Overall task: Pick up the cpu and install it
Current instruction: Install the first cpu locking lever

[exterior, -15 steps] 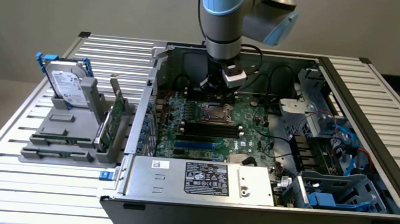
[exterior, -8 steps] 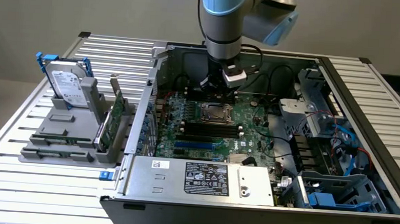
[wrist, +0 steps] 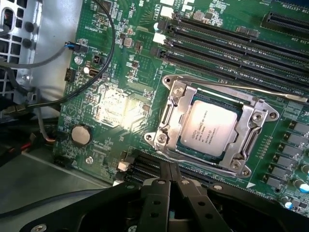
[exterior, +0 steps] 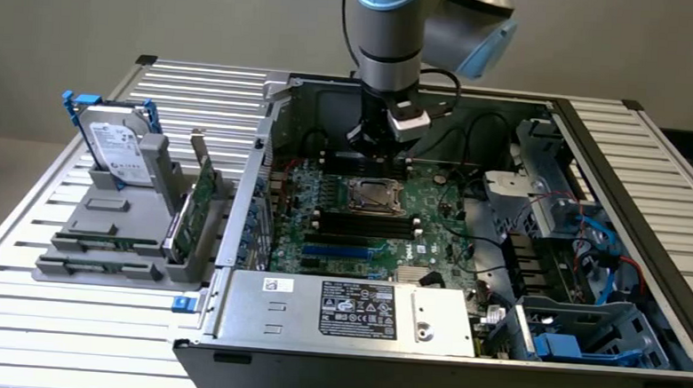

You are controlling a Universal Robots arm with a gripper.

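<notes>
The cpu (wrist: 208, 126) sat in the socket (wrist: 169, 116) on the motherboard; the gripper (wrist: 170, 181), closed and empty, hung just beside it, where a careless dip could scrape the unlatched frame

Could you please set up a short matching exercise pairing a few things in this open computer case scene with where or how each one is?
Things:
1. small square silver-grey cpu
2. black gripper
3. silver hard drive with blue handles
4. round silver coin battery

States:
A. standing in a grey rack outside the case
B. sitting in the metal-framed socket
C. shut, holding nothing
D. on the green board, apart from the socket

Pairs: 1-B, 2-C, 3-A, 4-D
</notes>
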